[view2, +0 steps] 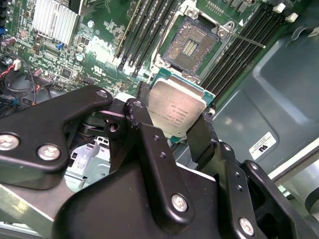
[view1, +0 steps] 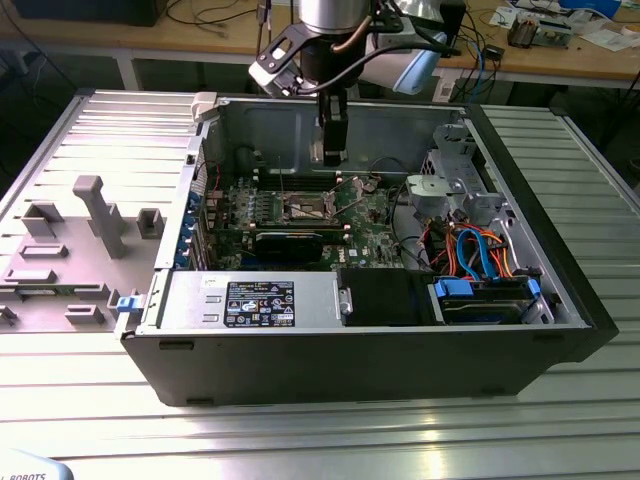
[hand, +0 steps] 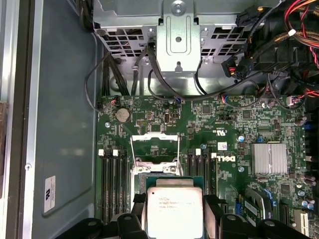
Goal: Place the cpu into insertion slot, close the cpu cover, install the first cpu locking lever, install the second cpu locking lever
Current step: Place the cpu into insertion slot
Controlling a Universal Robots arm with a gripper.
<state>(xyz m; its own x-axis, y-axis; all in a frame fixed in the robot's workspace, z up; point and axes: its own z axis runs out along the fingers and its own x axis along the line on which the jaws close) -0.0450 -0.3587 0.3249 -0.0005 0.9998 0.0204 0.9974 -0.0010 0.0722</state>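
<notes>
My gripper (view1: pixel 332 152) hangs inside the open computer case, above the green board. It is shut on the cpu (view2: pixel 175 107), a flat square chip with a silvery top, one black finger (view2: pixel 143 102) on each of two opposite edges. In the first wrist view the cpu (hand: pixel 175 209) sits between the fingers (hand: pixel 215 211). The insertion slot (view2: pixel 192 46) lies bare on the board just beyond the chip, its dark centre showing, also seen from outside (view1: pixel 305 208). The cpu cover (hand: pixel 154 139) stands swung open at the slot's far side. A thin lever rod (view2: pixel 246 40) sticks out beside the slot.
Black memory slots (view2: pixel 149 30) flank the socket on both sides. A finned heat sink (hand: pixel 269 158) sits on the board nearby. A metal drive cage (view1: pixel 455 185) with orange and blue cables (view1: pixel 480 255) fills the exterior view's right. A grey fixture tray (view1: pixel 75 240) lies outside the case.
</notes>
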